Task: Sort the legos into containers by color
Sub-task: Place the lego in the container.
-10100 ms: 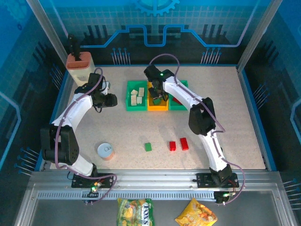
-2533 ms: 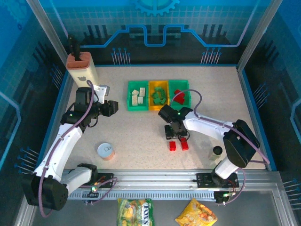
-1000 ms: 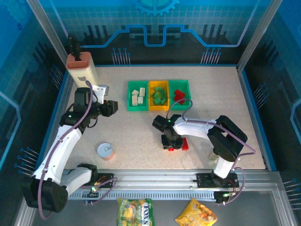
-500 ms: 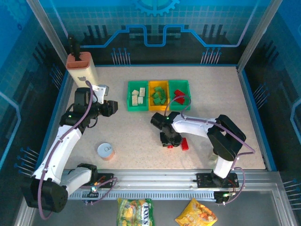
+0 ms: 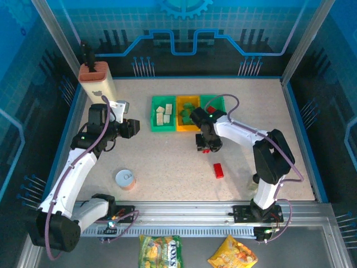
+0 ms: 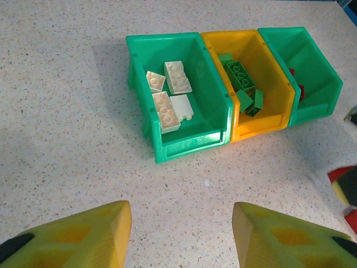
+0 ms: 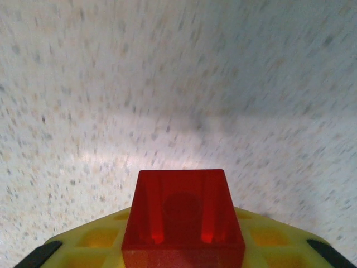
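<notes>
The right gripper [image 5: 204, 146] has left the near patch of the speckled table [image 5: 167, 162] for the trays, its jaws clamped on a small red plastic brick [image 7: 183, 215]. A second red brick [image 5: 218, 170] lies nearer. This looks like the carrying step; next it should reach the far-right green plastic tray [image 6: 316, 113] and release. The left gripper [image 6: 181, 223] hangs with jaws apart, empty.

knife block [image 5: 97, 80]: far-left, upright | can [image 5: 125, 179]: near-left | green snack bag [image 5: 160, 251], yellow snack bag [image 5: 232, 254]: off-table, front

The red brick [image 7: 183, 215] runs off the right wrist view's bottom edge, over a blurred table [image 7: 167, 84].
</notes>
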Robot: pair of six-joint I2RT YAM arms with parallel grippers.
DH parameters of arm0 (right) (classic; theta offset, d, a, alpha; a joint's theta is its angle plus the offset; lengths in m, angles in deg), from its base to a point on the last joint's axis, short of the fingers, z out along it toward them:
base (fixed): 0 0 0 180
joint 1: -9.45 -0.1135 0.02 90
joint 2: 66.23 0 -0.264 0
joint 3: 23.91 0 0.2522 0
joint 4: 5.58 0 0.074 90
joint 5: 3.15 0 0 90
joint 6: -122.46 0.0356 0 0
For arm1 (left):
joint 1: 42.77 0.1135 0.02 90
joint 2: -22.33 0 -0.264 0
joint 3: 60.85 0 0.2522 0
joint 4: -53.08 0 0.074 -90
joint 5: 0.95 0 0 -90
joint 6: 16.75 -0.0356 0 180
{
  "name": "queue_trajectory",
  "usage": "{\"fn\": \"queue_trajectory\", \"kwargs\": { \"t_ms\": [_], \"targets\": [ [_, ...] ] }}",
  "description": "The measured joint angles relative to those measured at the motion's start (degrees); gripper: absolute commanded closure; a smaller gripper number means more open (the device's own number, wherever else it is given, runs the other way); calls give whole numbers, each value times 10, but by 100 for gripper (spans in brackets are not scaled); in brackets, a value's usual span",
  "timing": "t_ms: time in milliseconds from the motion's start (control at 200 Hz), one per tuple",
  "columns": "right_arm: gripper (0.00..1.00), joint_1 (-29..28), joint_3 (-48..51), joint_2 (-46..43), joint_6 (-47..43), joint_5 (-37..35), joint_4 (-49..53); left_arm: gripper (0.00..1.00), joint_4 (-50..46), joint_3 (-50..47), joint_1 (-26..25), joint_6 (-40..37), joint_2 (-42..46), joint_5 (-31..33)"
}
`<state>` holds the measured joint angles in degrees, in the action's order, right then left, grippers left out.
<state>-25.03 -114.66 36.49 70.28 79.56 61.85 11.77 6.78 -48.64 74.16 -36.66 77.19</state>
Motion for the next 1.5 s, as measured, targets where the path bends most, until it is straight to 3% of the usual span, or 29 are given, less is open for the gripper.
{"fn": "queue_trajectory", "kwargs": {
  "t_ms": [275, 650, 1111, 1501],
  "targets": [
    [65, 87, -125, 64, -74, 1, 21, 48, 0, 0, 0, 0, 0, 0],
    [65, 154, -308, 183, -146, 5, 55, 48, 0, 0, 0, 0, 0, 0],
    [64, 173, -486, 324, -187, 39, 71, 48, 0, 0, 0, 0, -3, 0],
    [56, 192, -513, 361, -188, 72, 51, 48, 0, 0, 0, 0, -14, 0]
  ]
}}
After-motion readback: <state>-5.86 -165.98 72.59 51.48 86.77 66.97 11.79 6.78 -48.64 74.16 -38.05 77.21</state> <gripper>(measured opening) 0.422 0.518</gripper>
